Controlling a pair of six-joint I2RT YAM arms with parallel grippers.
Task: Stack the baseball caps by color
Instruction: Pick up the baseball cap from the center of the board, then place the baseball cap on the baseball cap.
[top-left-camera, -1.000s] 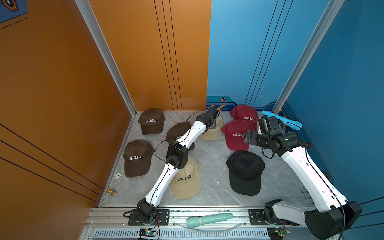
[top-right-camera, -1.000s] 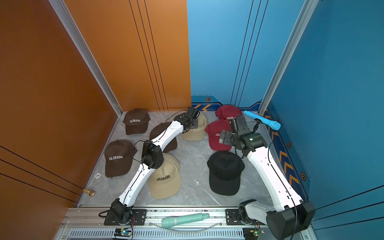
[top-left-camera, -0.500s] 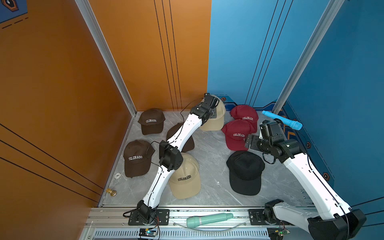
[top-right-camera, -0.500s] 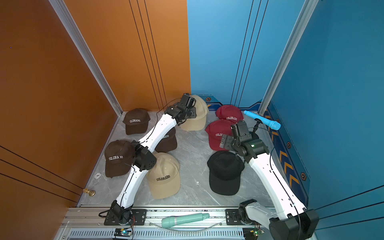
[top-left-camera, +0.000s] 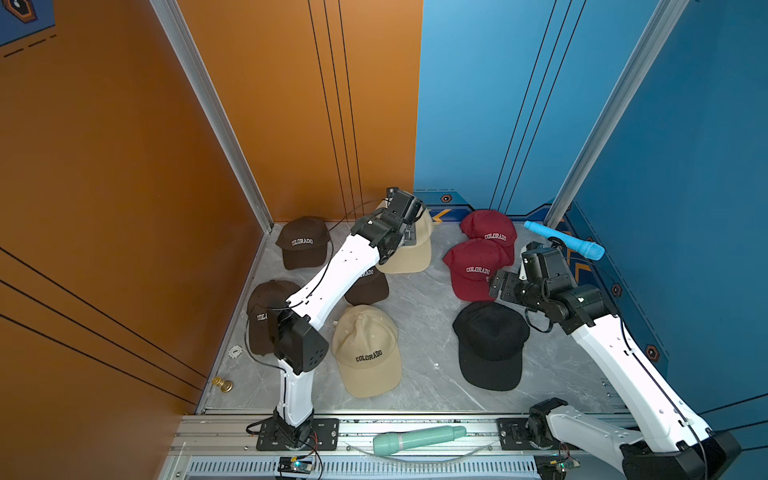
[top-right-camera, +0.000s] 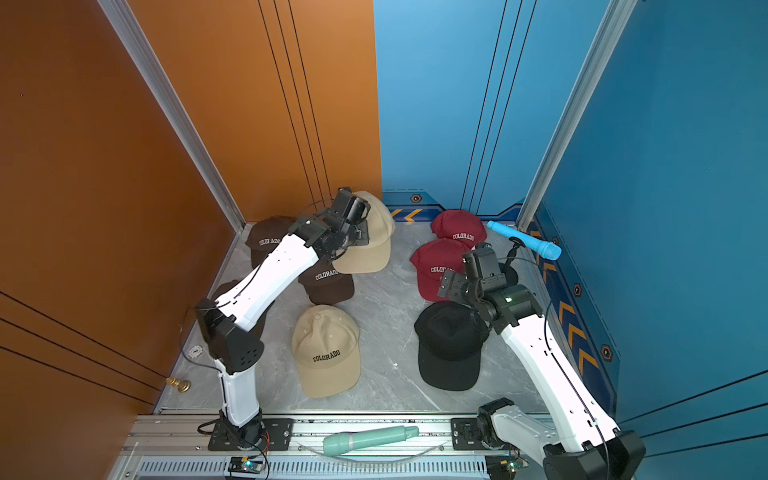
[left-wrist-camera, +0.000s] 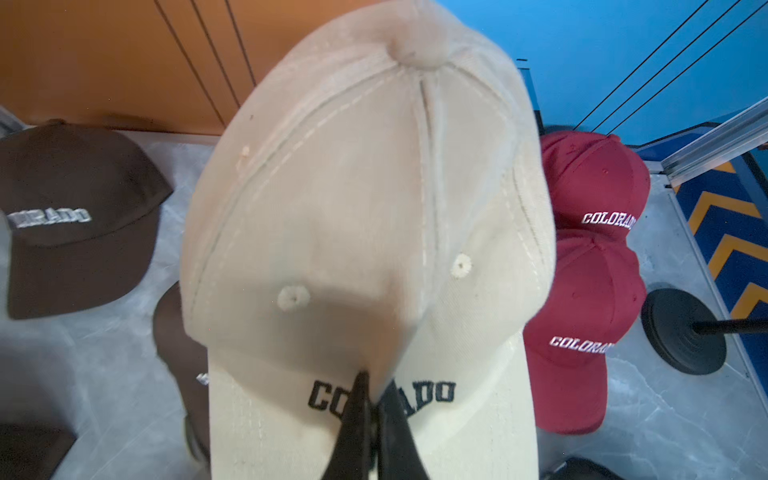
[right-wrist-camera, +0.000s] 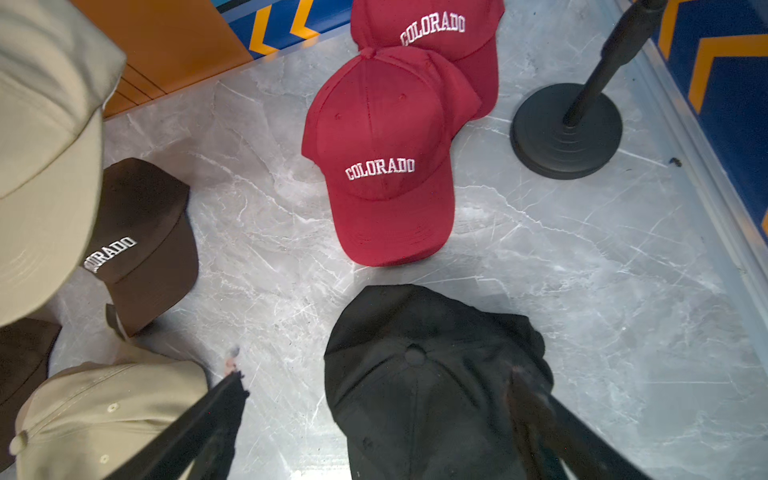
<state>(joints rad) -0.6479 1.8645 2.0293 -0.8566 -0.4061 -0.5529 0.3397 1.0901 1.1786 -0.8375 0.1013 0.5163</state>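
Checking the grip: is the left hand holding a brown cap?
No, the left hand is shut on a beige cap, pinching its front just above the brim.

A bare strip of marble floor (top-left-camera: 419, 316) runs down the middle. It is open between the front beige cap (top-left-camera: 368, 353) and the black cap (top-left-camera: 490, 345), and farther back between the raised beige cap (top-left-camera: 411, 253) and the red caps (top-left-camera: 473, 270). The left side is crowded: three brown caps (top-left-camera: 301, 243) lie close together, with the left arm (top-left-camera: 332, 278) slanting over them. By the right wall, a black stand base (right-wrist-camera: 565, 131) and a blue microphone (top-left-camera: 565, 245) block the corner.
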